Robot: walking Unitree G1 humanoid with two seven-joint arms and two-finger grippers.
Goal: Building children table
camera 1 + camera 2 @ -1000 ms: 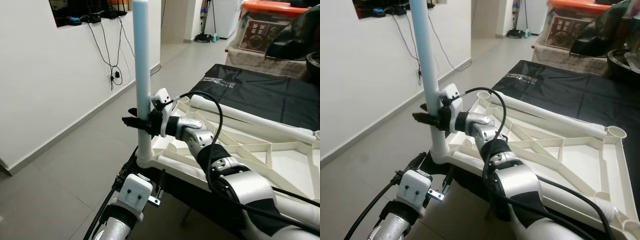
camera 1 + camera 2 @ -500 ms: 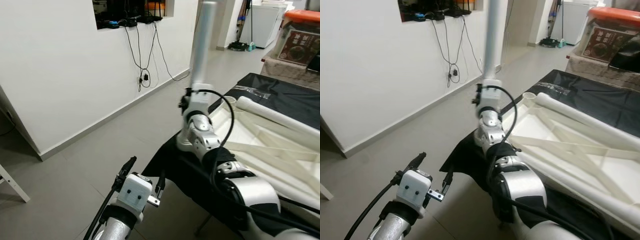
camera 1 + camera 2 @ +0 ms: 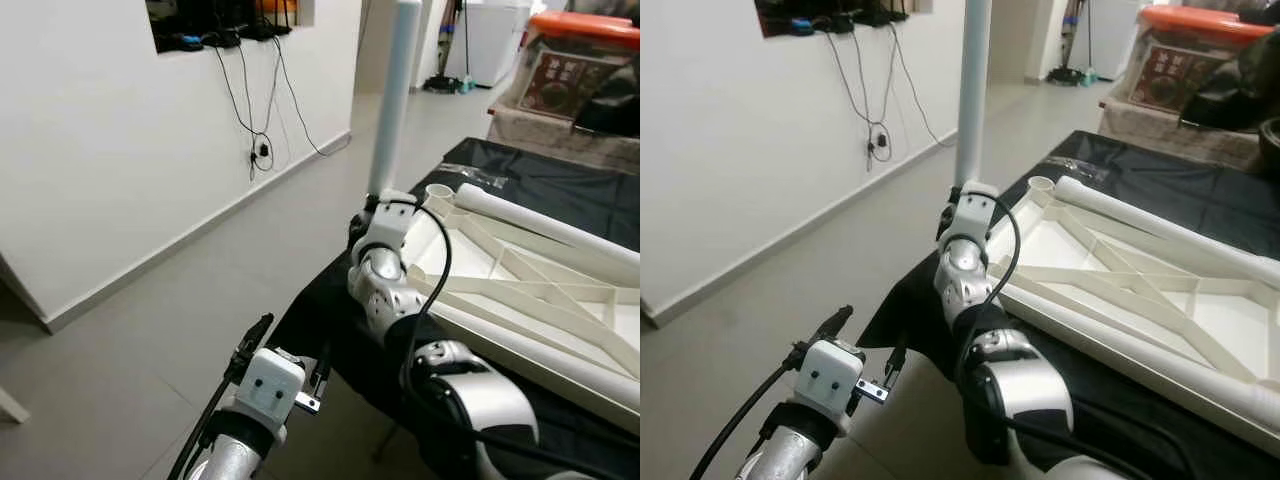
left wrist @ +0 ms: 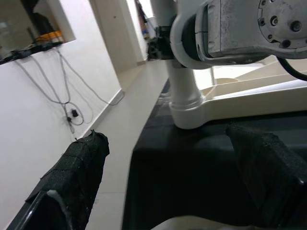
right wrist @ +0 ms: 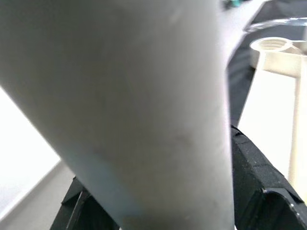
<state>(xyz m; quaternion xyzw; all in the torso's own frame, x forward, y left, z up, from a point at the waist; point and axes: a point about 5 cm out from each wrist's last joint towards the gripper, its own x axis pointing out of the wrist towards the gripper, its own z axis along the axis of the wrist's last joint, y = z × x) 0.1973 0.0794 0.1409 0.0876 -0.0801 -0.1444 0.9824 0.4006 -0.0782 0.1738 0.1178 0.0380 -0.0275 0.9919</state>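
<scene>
Table top (image 3: 1160, 300) upturned on black cloth (image 3: 1160, 190) | right end effector (image 5: 158, 211) grips leg (image 3: 395, 95) | left end effector (image 4: 168, 191) wide | grey floor (image 3: 180, 300)

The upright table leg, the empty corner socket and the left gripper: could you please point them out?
upright table leg (image 3: 395, 90), left eye view, mid shaft.
empty corner socket (image 3: 1041, 185), right eye view, rim.
left gripper (image 4: 172, 177), left wrist view, between fingertips.

The table leg (image 3: 392, 90) is smooth white plastic with a soft shine. The upside-down table top (image 3: 1120, 290) is matt cream plastic. It lies on a black cloth (image 3: 560, 180) that looks a bit shiny. The right arm (image 3: 965, 265) is smooth silver metal. The left gripper's fingers (image 4: 79, 167) have rough black padding. The floor (image 3: 150, 330) has smooth grey tiles.
</scene>
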